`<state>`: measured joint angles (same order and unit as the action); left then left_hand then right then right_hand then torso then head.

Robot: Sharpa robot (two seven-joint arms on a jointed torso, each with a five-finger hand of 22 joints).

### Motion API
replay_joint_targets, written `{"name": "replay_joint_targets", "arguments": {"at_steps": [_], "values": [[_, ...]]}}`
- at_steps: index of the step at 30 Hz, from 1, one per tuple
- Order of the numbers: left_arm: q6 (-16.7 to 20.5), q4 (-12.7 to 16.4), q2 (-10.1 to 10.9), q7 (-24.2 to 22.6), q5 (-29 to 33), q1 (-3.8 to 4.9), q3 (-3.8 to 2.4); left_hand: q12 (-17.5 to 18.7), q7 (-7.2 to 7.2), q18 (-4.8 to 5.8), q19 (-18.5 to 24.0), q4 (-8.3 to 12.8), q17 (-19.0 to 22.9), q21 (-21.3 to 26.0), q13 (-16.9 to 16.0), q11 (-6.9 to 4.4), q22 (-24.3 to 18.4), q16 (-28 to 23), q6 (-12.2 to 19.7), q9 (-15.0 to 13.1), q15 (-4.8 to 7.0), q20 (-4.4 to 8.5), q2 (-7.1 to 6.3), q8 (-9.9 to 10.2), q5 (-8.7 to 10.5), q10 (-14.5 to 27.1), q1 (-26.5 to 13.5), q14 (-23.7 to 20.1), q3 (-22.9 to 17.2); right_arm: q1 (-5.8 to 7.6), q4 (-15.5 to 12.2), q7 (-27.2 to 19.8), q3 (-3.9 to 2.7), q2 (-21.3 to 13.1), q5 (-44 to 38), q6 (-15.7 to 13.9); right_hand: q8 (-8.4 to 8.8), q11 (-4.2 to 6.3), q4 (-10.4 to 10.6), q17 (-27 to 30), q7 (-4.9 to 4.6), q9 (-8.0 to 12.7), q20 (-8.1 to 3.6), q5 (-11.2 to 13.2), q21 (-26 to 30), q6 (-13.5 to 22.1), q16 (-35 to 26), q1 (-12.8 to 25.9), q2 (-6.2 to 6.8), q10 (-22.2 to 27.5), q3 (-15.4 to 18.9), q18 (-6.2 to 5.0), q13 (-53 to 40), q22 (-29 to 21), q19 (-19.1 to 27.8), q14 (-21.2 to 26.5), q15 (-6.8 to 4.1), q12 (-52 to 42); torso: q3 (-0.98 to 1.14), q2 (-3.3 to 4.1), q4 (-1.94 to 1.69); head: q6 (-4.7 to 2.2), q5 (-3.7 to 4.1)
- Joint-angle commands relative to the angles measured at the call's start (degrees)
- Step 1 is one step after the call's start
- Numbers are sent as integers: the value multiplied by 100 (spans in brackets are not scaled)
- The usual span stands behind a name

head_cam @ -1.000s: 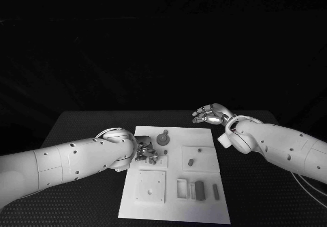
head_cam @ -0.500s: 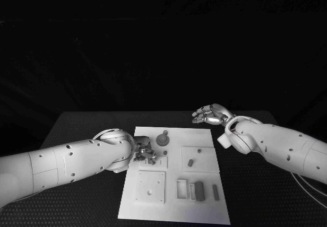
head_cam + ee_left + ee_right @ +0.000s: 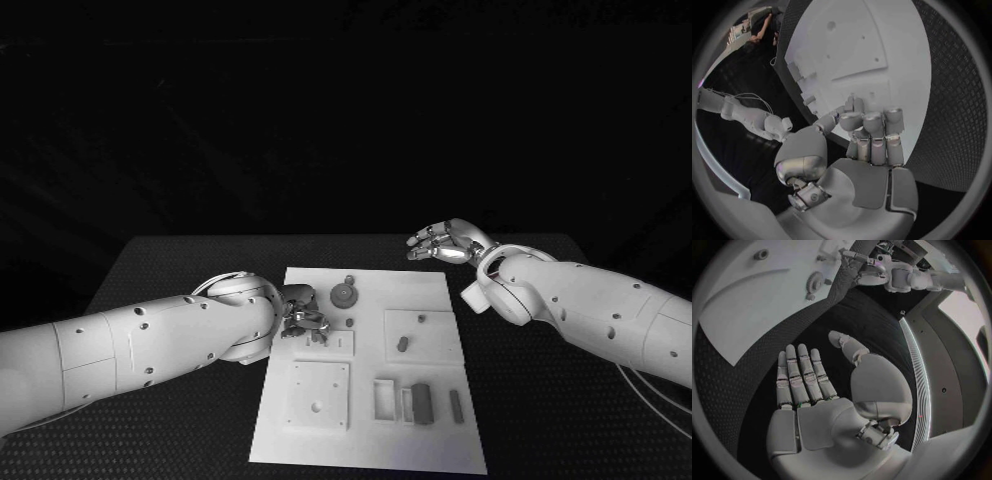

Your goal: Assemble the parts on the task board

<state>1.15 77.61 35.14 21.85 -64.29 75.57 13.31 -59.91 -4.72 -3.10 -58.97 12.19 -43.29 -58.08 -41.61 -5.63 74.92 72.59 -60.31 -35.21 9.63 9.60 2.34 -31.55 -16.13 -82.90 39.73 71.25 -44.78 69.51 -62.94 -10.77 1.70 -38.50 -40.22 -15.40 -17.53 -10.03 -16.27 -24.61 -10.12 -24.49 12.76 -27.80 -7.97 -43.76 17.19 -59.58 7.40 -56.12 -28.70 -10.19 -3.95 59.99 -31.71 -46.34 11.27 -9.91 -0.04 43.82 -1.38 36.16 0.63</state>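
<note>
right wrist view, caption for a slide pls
Right hand open above the black table, beside the white task board.

White task board (image 3: 433, 445) lies flat, mid-table. Round toothed part (image 3: 345, 295) near far edge; small dark parts (image 3: 423, 401) beside near-right trays.

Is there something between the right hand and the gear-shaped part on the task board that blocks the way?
Nothing visible does. The right hand hovers open beyond the far right corner of the task board. Between it and the gear-shaped part lies only bare board. The left hand works nearer, beside that path.
</note>
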Motion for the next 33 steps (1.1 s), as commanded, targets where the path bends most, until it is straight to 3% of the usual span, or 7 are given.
{"name": "replay_joint_targets", "arguments": {"at_steps": [1, 13, 23, 33], "values": [[247, 17, -5, -104, -23, -5, -2, 37, 624, -43, 32, 8, 7, -25, 7, -221, 86, -21, -772, 4, 29, 515, 144, 15, 18, 245, 80, 9, -20, 0, -14, -31, -3, -6, -48, 1, -17, 0, 26, 5, 5, 7, -1, -23, 25, 21, -16, 15, 27, -35, 7, 97, 4, 10, 25, 30, 17, 30, 0, 2, -1, -5, -2], [515, 10, -33, -90, -142, -56, 2, 51, 609, -51, 24, -5, 41, -33, 76, -207, 86, -26, -777, 38, 41, 522, 110, 82, 232, 226, 111, 16, -33, 0, -16, -28, -3, -22, -60, 0, -23, 22, 21, 14, 18, 11, -3, -21, 36, 17, -19, 9, 21, -39, 4, 100, 4, 23, 30, 45, 11, 39, 2, 1, 3, 12, -2], [1356, 162, 57, -173, -448, -111, 30, 40, 615, -60, 1, -9, 50, -46, 100, -213, 87, -10, -804, 43, 59, 533, 57, 94, 247, 212, 159, 36, -51, 0, -28, -25, -3, -43, -62, -8, -27, 30, 19, 19, 22, 14, -4, -16, 42, 16, -19, 9, 21, -43, 4, 102, 3, 32, 31, 51, 9, 44, 5, 2, 0, 32, 7], [1809, 378, 208, -216, -539, -194, 44, 6, 626, -75, -46, -57, 63, -68, 128, -224, 85, 16, -844, 44, 97, 553, -55, 107, 246, 197, 241, 70, -78, 0, -40, -16, -3, -64, -65, -12, -29, 30, 19, 22, 22, 16, -4, -13, 46, 15, -18, 9, 21, -47, 4, 103, 3, 39, 32, 53, 10, 48, 5, -6, -7, 58, -2]]}}
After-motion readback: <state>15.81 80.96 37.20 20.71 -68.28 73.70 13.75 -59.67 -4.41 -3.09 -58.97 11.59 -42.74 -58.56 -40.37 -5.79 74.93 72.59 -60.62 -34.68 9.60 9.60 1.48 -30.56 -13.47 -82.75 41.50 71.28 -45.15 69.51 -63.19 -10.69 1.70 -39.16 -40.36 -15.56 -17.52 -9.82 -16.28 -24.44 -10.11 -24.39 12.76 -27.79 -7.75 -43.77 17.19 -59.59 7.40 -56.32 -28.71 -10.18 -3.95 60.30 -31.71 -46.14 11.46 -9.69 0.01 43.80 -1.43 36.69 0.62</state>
